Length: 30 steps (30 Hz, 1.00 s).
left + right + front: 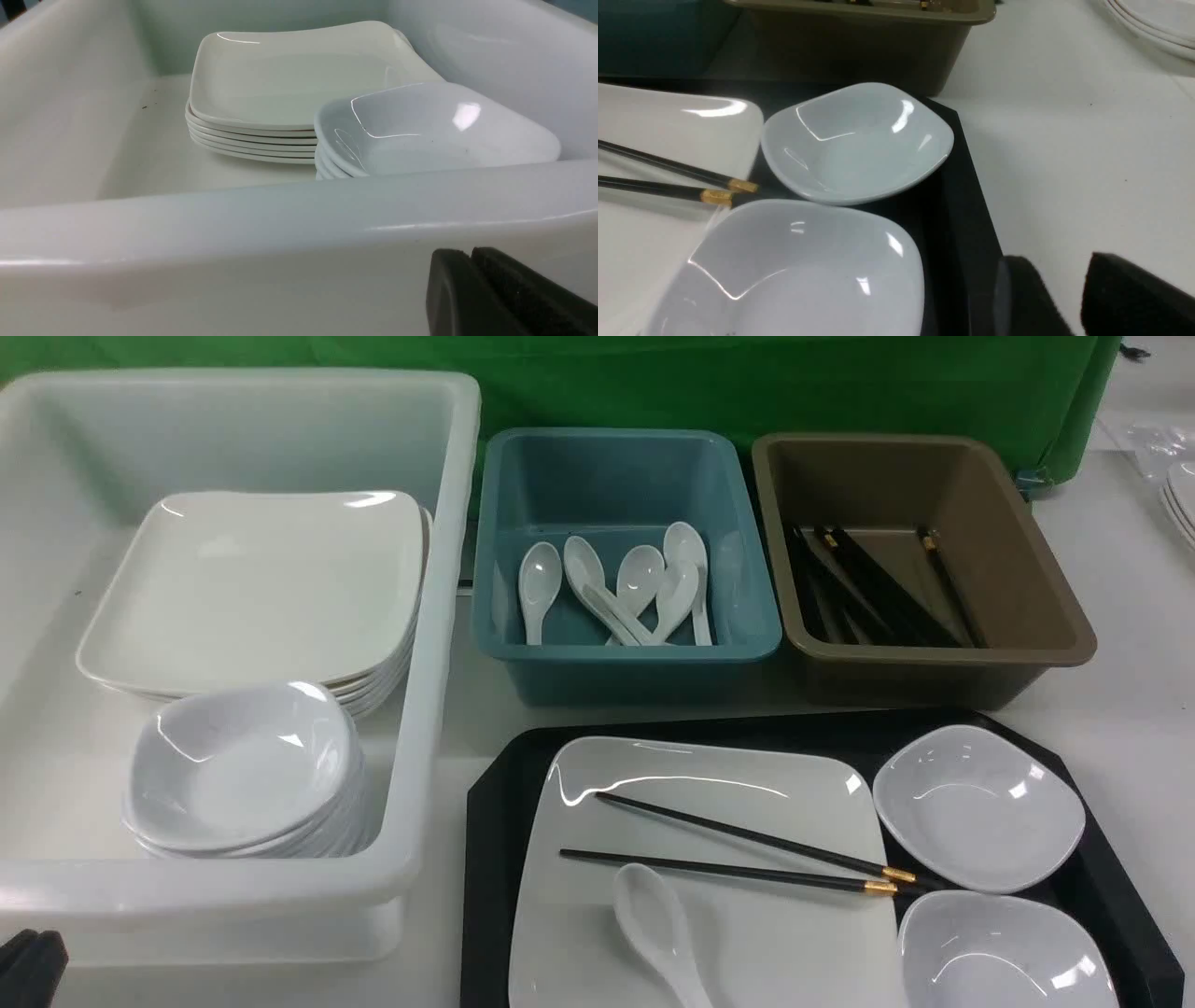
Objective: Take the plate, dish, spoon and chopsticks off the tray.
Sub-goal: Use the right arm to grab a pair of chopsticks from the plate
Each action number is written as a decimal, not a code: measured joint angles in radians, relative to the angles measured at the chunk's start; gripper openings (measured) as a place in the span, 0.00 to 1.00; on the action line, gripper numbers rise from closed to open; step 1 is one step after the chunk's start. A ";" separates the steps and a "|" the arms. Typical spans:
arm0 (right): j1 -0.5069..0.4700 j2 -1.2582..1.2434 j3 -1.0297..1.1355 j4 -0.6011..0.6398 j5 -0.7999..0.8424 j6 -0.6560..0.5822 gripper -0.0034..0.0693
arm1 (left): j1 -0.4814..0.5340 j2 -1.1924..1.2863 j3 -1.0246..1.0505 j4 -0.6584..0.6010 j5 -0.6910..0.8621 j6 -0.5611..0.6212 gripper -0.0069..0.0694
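The black tray (490, 803) lies at the near right. On it rests the large white plate (747, 952), with the black chopsticks (747, 840) lying across it and the white spoon (653, 919) at its near edge. Two small dishes (978, 807) (1004, 952) sit on the tray's right side. My left gripper (469, 254) is shut and empty, low outside the white tub's near wall (280, 219). My right gripper (1059, 266) is open with nothing between its fingers, just beyond the tray's right edge (966, 210), near the dishes (854, 144) (798, 275).
A big white tub (439, 616) at the left holds a stack of plates (261, 588) and a stack of small dishes (243, 770). Behind the tray, a teal tub (625, 653) holds several spoons and a brown tub (934, 658) holds chopsticks. More plates (1181, 499) lie far right.
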 joint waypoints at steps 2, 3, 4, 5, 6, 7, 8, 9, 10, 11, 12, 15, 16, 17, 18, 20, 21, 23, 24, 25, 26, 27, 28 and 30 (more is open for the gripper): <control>0.000 0.000 0.000 0.000 0.000 0.000 0.38 | 0.000 0.000 0.000 0.000 0.000 0.000 0.11; 0.000 0.000 0.000 0.000 0.000 0.000 0.38 | 0.000 0.000 0.000 0.000 0.000 0.000 0.11; 0.000 0.000 0.000 0.000 0.000 0.000 0.38 | 0.000 0.000 0.000 0.000 0.000 0.000 0.11; 0.000 0.000 0.000 0.000 0.000 0.000 0.38 | 0.000 0.000 0.000 0.000 0.000 0.000 0.11; 0.000 0.000 0.000 0.000 0.000 0.000 0.38 | 0.000 0.000 0.000 0.000 0.000 0.000 0.11; 0.000 0.000 0.000 0.000 0.000 0.000 0.38 | 0.000 0.000 0.000 0.000 0.000 0.000 0.11; 0.000 0.000 0.000 0.000 0.000 0.000 0.38 | 0.000 0.000 0.000 0.001 0.000 0.000 0.11; 0.000 0.000 0.000 0.000 0.000 0.000 0.38 | 0.000 0.000 0.000 0.005 0.000 0.000 0.11; 0.000 0.000 0.000 0.000 0.000 0.000 0.38 | 0.000 0.000 0.000 0.011 -0.003 0.000 0.11; 0.000 0.000 0.000 0.000 0.000 0.000 0.38 | 0.000 0.000 0.000 0.011 -0.011 0.000 0.11; 0.000 0.000 0.000 0.000 0.000 0.000 0.38 | 0.000 0.000 0.000 0.006 -0.023 0.000 0.11; 0.000 0.000 0.000 0.000 0.000 0.000 0.38 | 0.000 0.000 0.000 -0.082 -0.133 -0.029 0.11; 0.000 0.000 0.000 0.000 0.000 0.000 0.38 | 0.000 0.000 0.000 -0.145 -0.188 -0.059 0.11; 0.000 0.000 0.000 0.000 0.000 0.000 0.38 | 0.000 0.000 0.000 -0.187 -0.223 -0.081 0.11; 0.000 0.000 0.000 0.000 0.000 0.000 0.38 | 0.000 0.000 0.000 -0.289 -0.315 -0.145 0.11; 0.000 0.000 0.000 0.000 0.000 0.000 0.38 | 0.000 0.000 0.000 -0.368 -0.419 -0.225 0.11; 0.000 0.000 0.000 0.000 0.000 0.000 0.38 | 0.000 0.000 0.000 -0.372 -0.428 -0.236 0.11; 0.000 0.000 0.000 0.000 0.000 0.000 0.38 | 0.000 0.000 0.000 -0.407 -0.531 -0.318 0.11; 0.000 0.000 0.000 0.000 0.000 0.000 0.38 | 0.000 0.000 0.000 -0.412 -0.560 -0.337 0.11; 0.000 0.000 0.000 0.000 0.000 0.000 0.38 | 0.000 0.000 0.000 -0.415 -0.596 -0.361 0.11; 0.000 0.000 0.000 0.000 -0.001 0.000 0.38 | 0.000 0.000 0.000 -0.416 -0.610 -0.368 0.11; 0.000 0.000 0.000 0.001 -0.001 0.001 0.38 | 0.000 0.000 0.000 -0.417 -0.646 -0.384 0.11; 0.000 0.000 0.000 0.036 -0.022 0.027 0.38 | 0.000 0.000 0.000 -0.415 -0.714 -0.435 0.11; 0.000 0.000 0.000 0.115 -0.094 0.113 0.38 | 0.000 0.000 0.000 -0.400 -0.782 -0.515 0.11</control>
